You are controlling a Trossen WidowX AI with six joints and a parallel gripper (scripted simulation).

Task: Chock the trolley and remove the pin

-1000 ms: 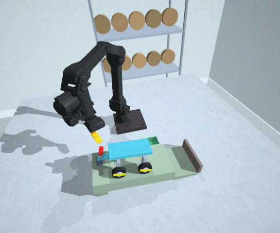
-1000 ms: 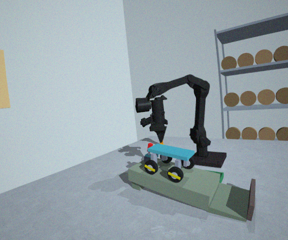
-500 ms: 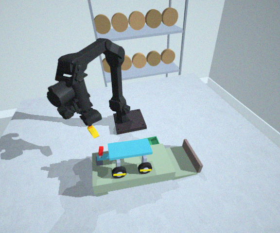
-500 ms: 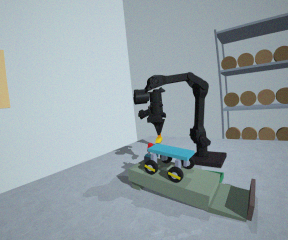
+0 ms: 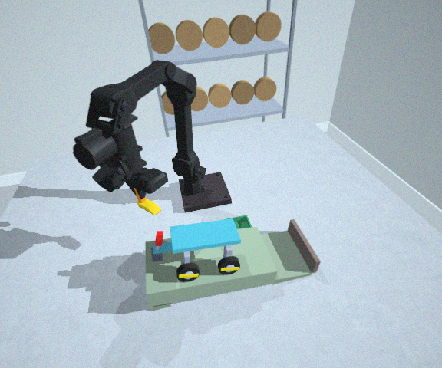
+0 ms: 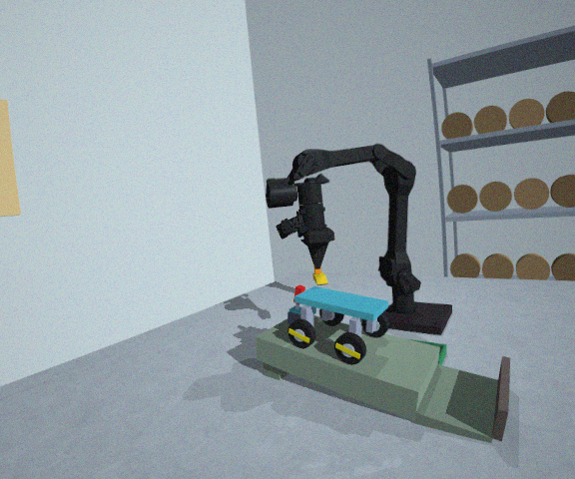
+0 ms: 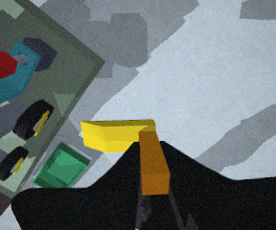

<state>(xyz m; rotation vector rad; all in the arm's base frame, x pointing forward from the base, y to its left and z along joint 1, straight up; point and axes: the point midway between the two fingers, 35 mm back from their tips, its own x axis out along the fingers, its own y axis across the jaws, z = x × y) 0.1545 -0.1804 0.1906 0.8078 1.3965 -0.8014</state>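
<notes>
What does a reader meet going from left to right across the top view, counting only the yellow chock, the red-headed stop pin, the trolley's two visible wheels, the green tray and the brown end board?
Yellow chock → red-headed stop pin → left wheel → right wheel → green tray → brown end board.

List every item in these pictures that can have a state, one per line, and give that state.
Black parallel gripper: jaws shut on the chock's orange handle.
Yellow wedge chock with orange handle: lifted, hanging clear of the ramp.
Red-headed stop pin: in place at the trolley's end.
Blue-topped trolley: standing on the ramp, wheels unchocked.
Small green tray: nothing inside.
</notes>
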